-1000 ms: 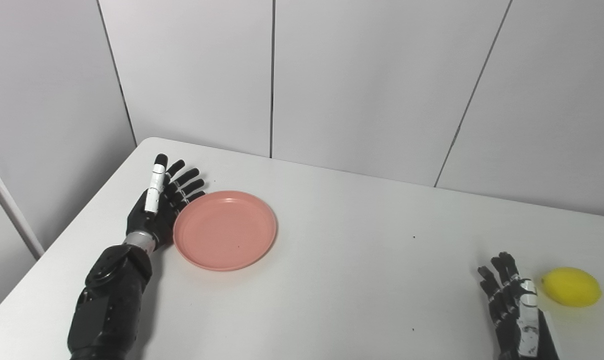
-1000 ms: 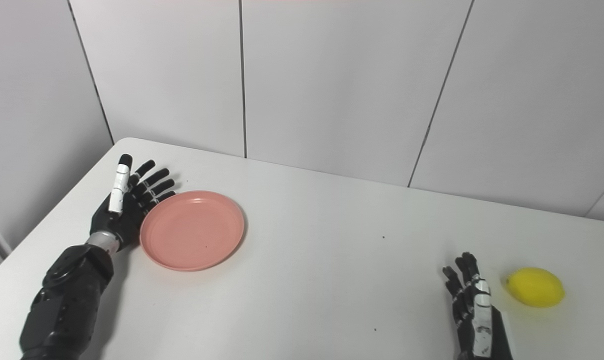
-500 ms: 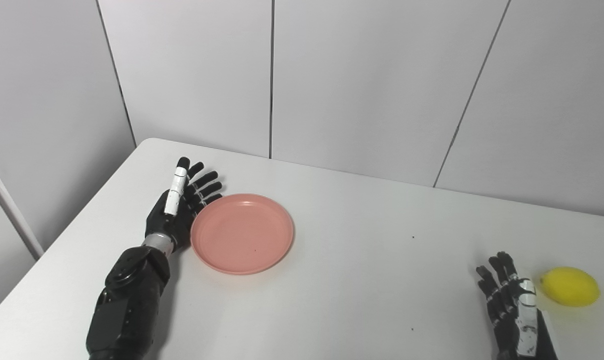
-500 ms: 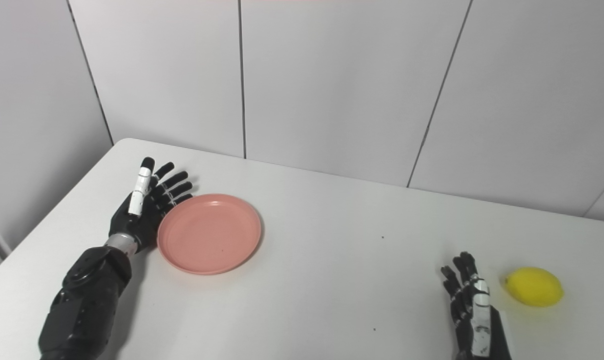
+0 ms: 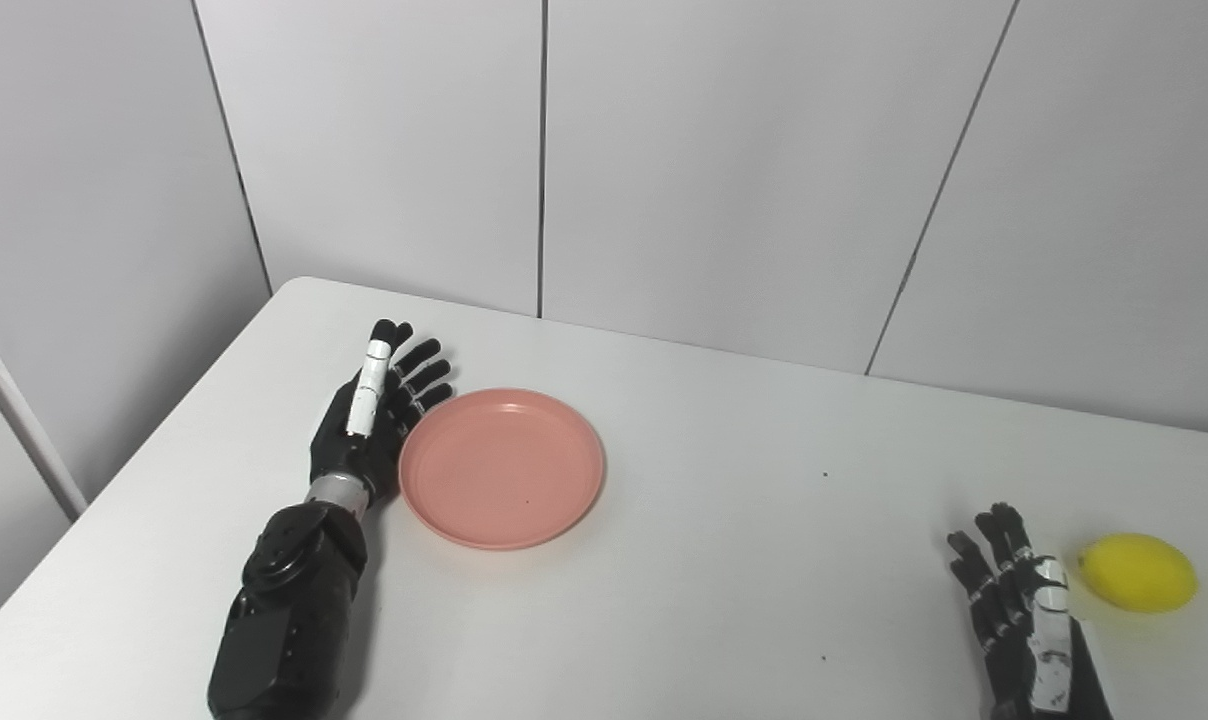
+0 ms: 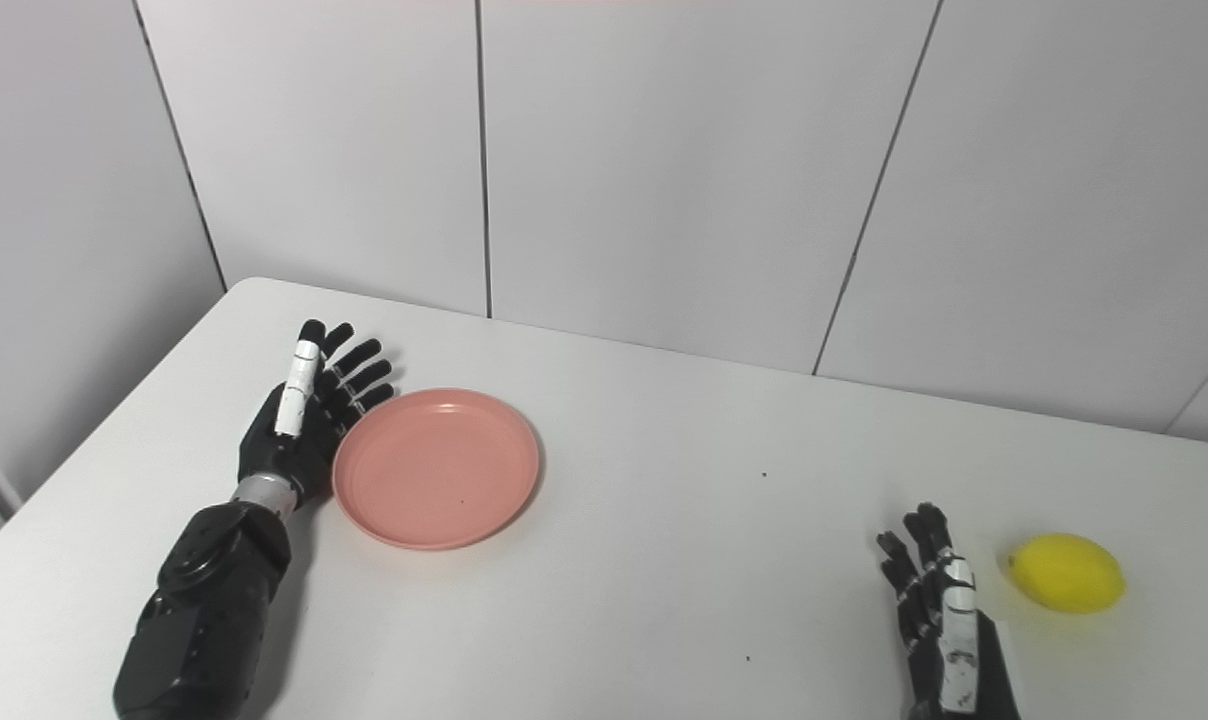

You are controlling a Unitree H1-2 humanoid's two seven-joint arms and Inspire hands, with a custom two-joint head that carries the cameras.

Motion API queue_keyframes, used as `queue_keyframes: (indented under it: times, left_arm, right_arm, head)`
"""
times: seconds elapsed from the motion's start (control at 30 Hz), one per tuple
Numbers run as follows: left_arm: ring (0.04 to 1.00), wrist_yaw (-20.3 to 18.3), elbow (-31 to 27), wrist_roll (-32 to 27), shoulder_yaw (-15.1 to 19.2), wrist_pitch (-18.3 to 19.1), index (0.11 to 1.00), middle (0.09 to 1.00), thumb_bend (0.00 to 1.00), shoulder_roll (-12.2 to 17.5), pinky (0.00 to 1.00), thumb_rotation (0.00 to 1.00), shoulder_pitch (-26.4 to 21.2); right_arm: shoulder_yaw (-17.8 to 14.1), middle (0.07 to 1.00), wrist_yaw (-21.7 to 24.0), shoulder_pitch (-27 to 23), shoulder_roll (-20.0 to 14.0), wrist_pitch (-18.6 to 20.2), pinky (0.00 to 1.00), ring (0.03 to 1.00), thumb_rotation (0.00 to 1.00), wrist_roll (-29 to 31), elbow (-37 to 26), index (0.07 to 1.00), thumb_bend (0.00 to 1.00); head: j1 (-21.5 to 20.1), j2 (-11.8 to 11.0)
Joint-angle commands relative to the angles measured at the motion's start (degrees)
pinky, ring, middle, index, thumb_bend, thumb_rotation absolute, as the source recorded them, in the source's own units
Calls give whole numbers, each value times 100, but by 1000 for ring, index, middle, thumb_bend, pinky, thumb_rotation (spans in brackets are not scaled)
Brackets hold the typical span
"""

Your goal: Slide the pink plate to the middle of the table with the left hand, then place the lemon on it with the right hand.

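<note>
Pink plate (image 5: 502,468) lying flat on the white counter (image 5: 724,500), left of the frame's centre, upright and carrying nothing. Pressing against its left rim: left hand (image 5: 369,420), standing on edge with palm facing the plate, fingers (image 5: 426,372) stretched out and slightly fanned toward the upper part of the frame, gripping nothing, only leaning flat-handed on the rim. Reaching in from the lower left corner, black forearm (image 5: 289,610) angling up toward that hand. Sitting far off at the lower right of the frame, well apart from the plate: yellow lemon (image 5: 1137,572), resting on the counter by itself. Hovering just beside the lemon on its left, not touching it: right hand (image 5: 1019,625), rising from the bottom edge, fingers spread and pointing upward, released and carrying nothing. Showing between plate and right hand, a wide stretch of bare counter with a few tiny dark specks. Standing behind the counter across the upper half of the frame, pale wall panels (image 5: 744,160) divided by thin dark seams.
</note>
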Motion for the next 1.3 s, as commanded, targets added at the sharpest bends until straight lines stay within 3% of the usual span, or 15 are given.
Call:
queue_keyframes:
  times: [0.0, 0.2, 0.8, 1.1, 1.27]
  left_arm:
    - [815, 123, 134, 35, -1, 24, 869, 825, 812, -144, 804, 687, 97]
    - [797, 350, -242, 125, -54, 82, 856, 792, 805, -305, 789, 688, 187]
    - [801, 202, -552, 79, -263, 561, 876, 810, 773, -336, 799, 718, 235]
    - [811, 88, -366, 173, -416, 353, 878, 819, 794, -359, 794, 721, 253]
    - [764, 265, -282, 404, -494, 149, 853, 764, 800, -544, 750, 724, 260]
  right_arm:
    - [101, 963, 35, 364, 209, -20, 962, 917, 1000, 56, 355, 956, 663]
    - [101, 964, 25, 375, 226, 40, 966, 921, 1000, 81, 300, 952, 671]
    - [122, 964, 7, 374, 256, 80, 964, 922, 1000, 70, 275, 950, 664]
    - [135, 960, -20, 363, 279, 68, 953, 916, 1000, 28, 282, 947, 665]
    - [141, 961, -13, 356, 292, 55, 956, 920, 1000, 22, 290, 950, 657]
  head:
    - [2, 8]
    - [-20, 26]
    - [-42, 61]
    - [-91, 75]
    - [-104, 83]
